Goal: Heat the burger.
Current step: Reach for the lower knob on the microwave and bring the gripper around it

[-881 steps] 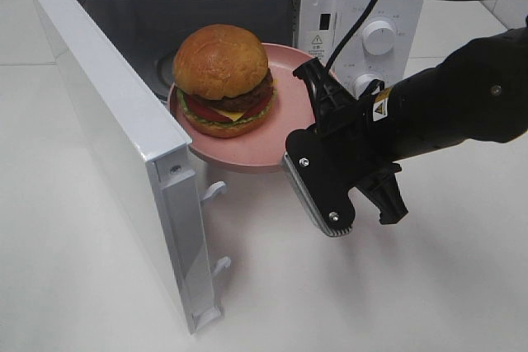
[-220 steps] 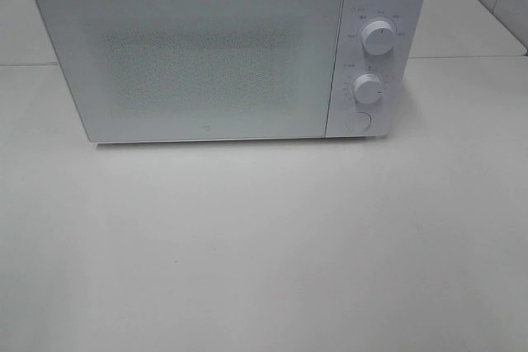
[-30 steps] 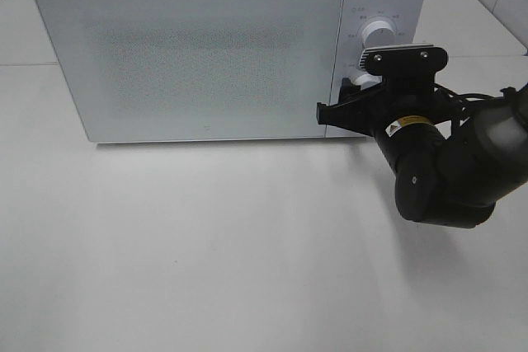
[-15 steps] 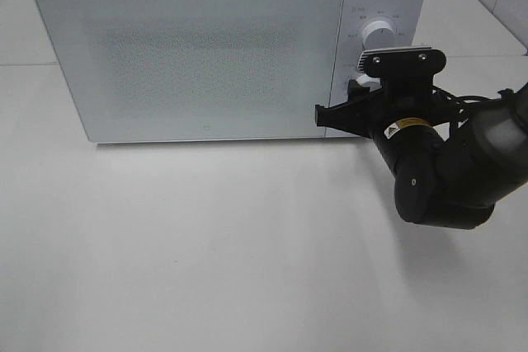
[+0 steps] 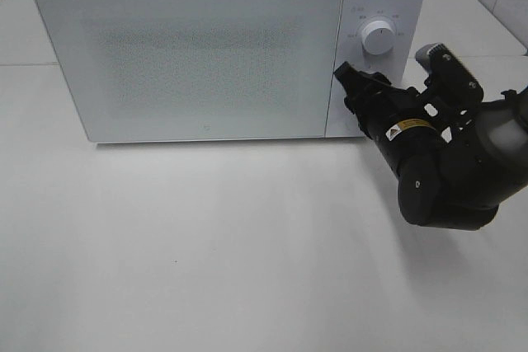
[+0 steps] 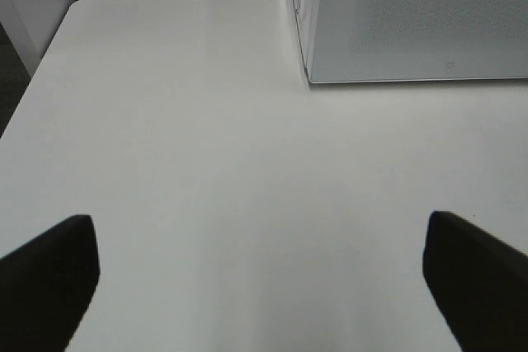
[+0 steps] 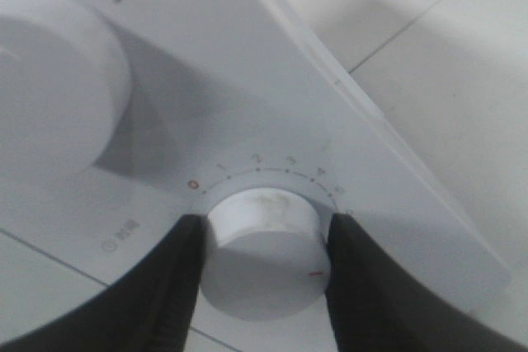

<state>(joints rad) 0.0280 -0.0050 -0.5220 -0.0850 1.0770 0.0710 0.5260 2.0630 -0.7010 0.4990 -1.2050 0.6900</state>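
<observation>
Right tool [image 7: 264,232] clamps the lower knob [image 7: 260,268] on the closed microwave [image 5: 206,55].

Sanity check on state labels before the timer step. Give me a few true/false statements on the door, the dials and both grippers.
1. The microwave door stands open. False: it is shut, and the burger is not in view.
2. The right gripper is closed on the lower dial. True.
3. The left gripper holds a plate. False: it is open and empty, over the bare table.
4. No gripper touches the upper dial. True.
</observation>
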